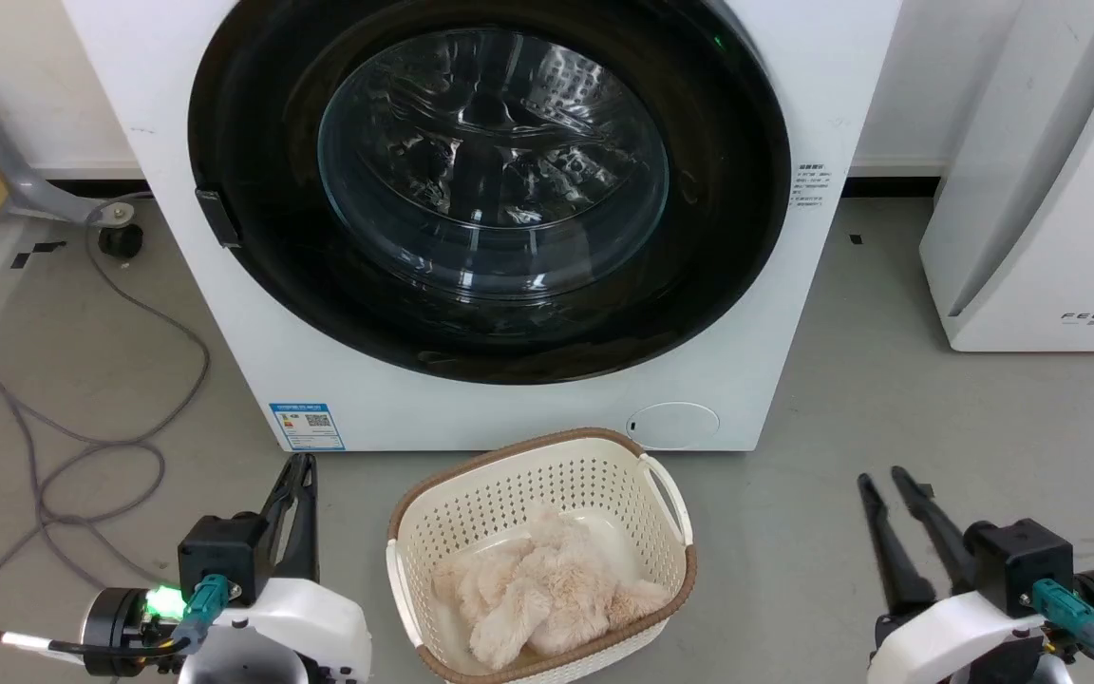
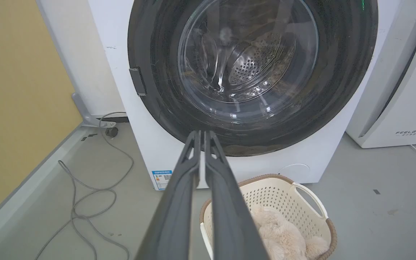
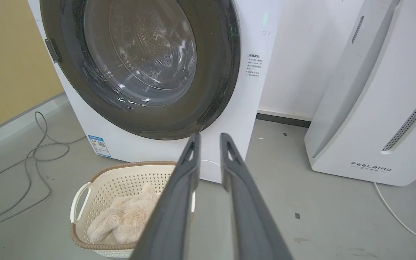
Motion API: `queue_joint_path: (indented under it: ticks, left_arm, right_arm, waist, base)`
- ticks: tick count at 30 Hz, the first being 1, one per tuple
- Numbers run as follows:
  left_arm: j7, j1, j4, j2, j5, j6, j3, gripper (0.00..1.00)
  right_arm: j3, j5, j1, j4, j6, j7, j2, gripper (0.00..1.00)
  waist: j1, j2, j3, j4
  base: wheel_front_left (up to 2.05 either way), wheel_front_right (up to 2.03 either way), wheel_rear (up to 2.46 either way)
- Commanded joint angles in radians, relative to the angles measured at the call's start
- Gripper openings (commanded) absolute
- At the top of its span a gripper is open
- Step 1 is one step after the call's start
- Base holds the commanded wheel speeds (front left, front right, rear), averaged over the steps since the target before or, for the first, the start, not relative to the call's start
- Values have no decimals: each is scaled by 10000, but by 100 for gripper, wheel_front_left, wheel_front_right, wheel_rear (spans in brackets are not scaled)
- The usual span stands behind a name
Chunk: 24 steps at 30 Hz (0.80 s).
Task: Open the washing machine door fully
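The washing machine door [image 1: 253,285], a round glossy black disc with a clear glass bowl at its centre, lies flush against the white machine front; it also shows in both wrist views [image 2: 157,72] [image 3: 215,72]. A small dark tab [image 1: 216,217] sits on the door's left rim. My left gripper [image 1: 300,464] rests low at the lower left, fingers together, shut on nothing [image 2: 201,134]. My right gripper [image 1: 879,480] rests at the lower right with a narrow gap between its fingers [image 3: 208,136]. Both are well short of the door.
A cream laundry basket [image 1: 670,503] with a fluffy beige item [image 1: 537,589] stands on the floor right before the machine, between my grippers. Grey cables [image 1: 120,418] loop on the floor at left. A white appliance [image 1: 1050,190] stands to the right.
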Motion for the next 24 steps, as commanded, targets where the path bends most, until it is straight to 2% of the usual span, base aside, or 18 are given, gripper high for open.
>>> queue_joint_path:
  ticks: [1, 24]
  left_arm:
    - [-8, 0, 0, 0, -4, 4, -2, 100]
    - [-469, -3, -134, 1, -237, 265, -165, 100]
  right_arm:
    - [-6, 11, 0, 0, 0, -8, 0, 100]
    - [-267, 1022, 14, -303, 1, -468, 3, 100]
  waist:
    - [0, 0, 2, 0]
    - [0, 0, 35, 9]
  base:
    - [0, 0, 0]
    - [0, 0, 0]
